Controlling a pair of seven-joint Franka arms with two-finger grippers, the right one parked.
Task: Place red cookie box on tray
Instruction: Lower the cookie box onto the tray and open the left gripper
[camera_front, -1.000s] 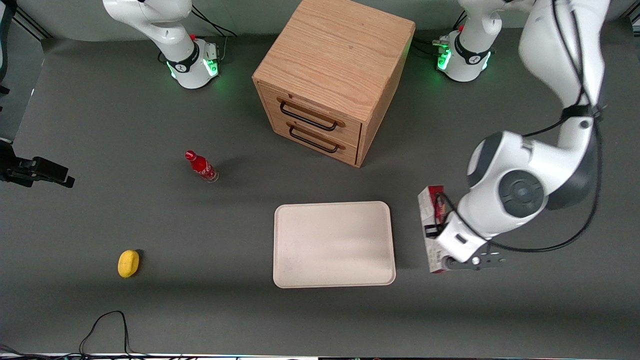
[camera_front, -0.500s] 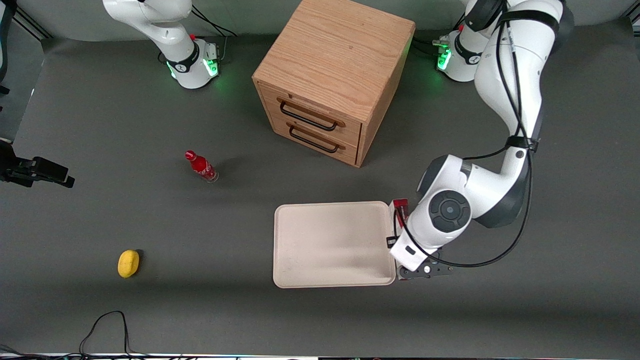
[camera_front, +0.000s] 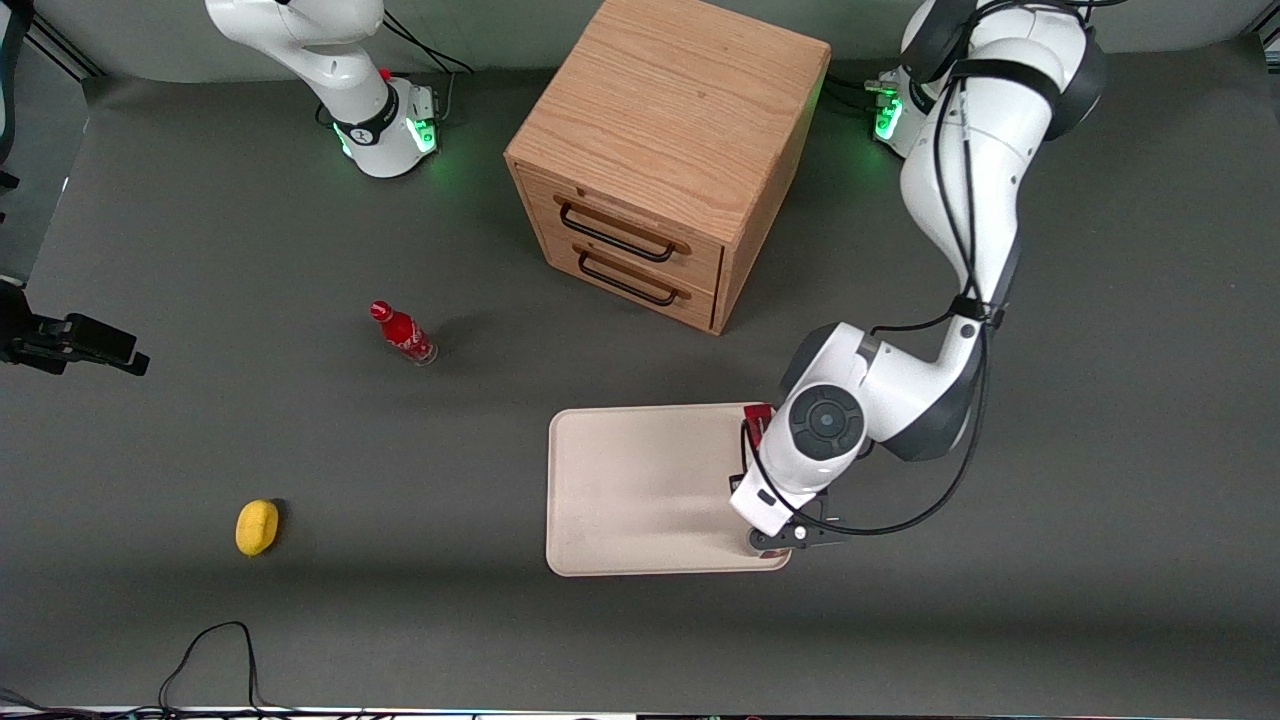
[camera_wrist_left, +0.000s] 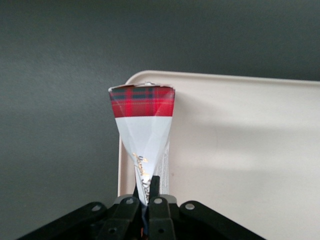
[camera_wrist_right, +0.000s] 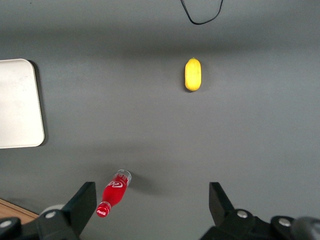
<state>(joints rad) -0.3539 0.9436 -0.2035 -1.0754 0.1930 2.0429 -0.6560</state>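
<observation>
In the left wrist view my left gripper (camera_wrist_left: 148, 186) is shut on the red cookie box (camera_wrist_left: 142, 107), pinching its thin edge. The box hangs with its long side roughly level, showing a red tartan band and a white panel, over the rim of the cream-white tray (camera_wrist_left: 240, 150) at the tray's end toward the working arm. In the front view the gripper (camera_front: 772, 503) sits above that end of the tray (camera_front: 640, 480). My wrist covers nearly all of the red cookie box (camera_front: 757, 412); only a red corner shows. I cannot tell whether the box touches the tray.
A wooden two-drawer cabinet (camera_front: 660, 160) stands farther from the front camera than the tray. A small red bottle (camera_front: 403, 334) and a yellow fruit (camera_front: 257, 526) lie toward the parked arm's end. A black cable (camera_front: 210, 650) loops near the table's front edge.
My left arm has carried the box from the bare table beside the tray sideways toward the parked arm's end, until it hangs over the tray's edge. The grip stayed shut.
</observation>
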